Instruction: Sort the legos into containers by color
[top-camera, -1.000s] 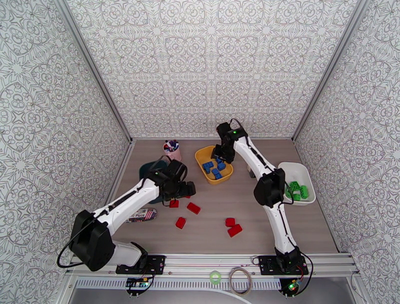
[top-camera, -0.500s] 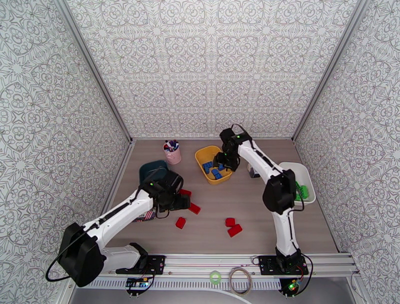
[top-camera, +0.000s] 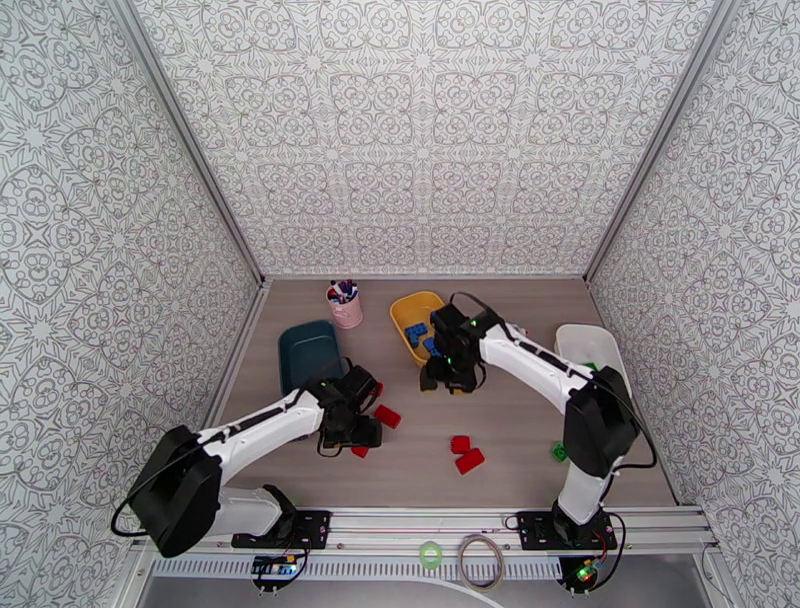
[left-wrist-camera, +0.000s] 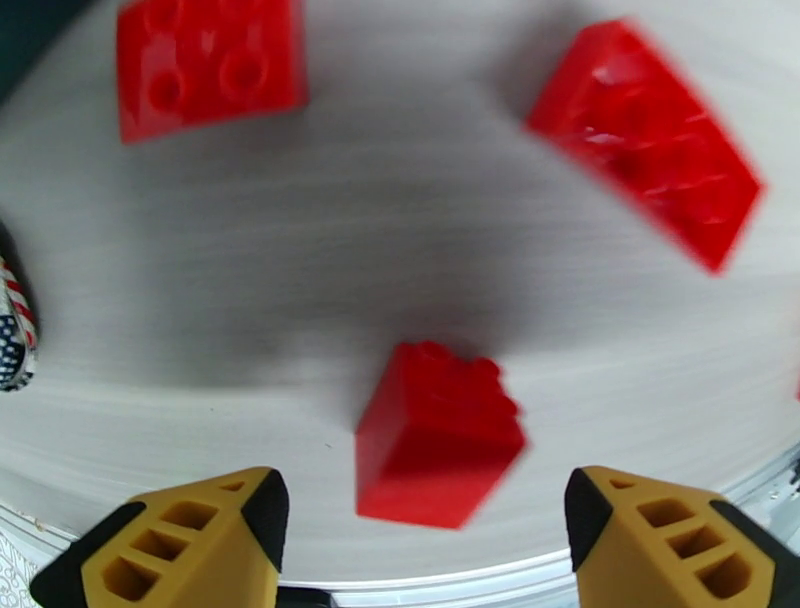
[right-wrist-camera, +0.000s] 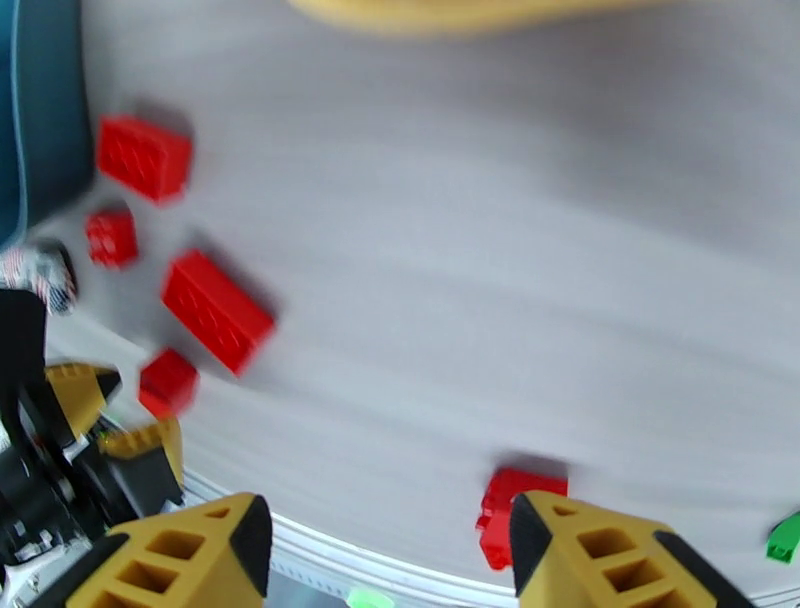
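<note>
A small red lego (left-wrist-camera: 435, 450) lies on the table between the fingers of my open left gripper (left-wrist-camera: 425, 520), which hovers over it (top-camera: 362, 437). Two more red legos (left-wrist-camera: 210, 60) (left-wrist-camera: 650, 140) lie farther out. My right gripper (top-camera: 445, 380) hangs open and empty over the table just in front of the yellow tray (top-camera: 402, 312), which holds blue legos (top-camera: 418, 330). Two red legos (top-camera: 460, 444) (top-camera: 469, 461) sit mid-table, and a green lego (top-camera: 557, 452) lies near right. The teal tray (top-camera: 308, 352) is at left and the white tray (top-camera: 580, 340) at right.
A pink cup of pens (top-camera: 346, 305) stands at the back between the teal and yellow trays. A flag-patterned object (left-wrist-camera: 10, 330) lies left of my left gripper. The metal rail (top-camera: 420, 520) runs along the near edge. My right forearm crosses over the white tray.
My left gripper has moved from beside the teal tray toward the near edge, over a small red lego. My right gripper has swung from above the yellow tray to the table in front of it.
</note>
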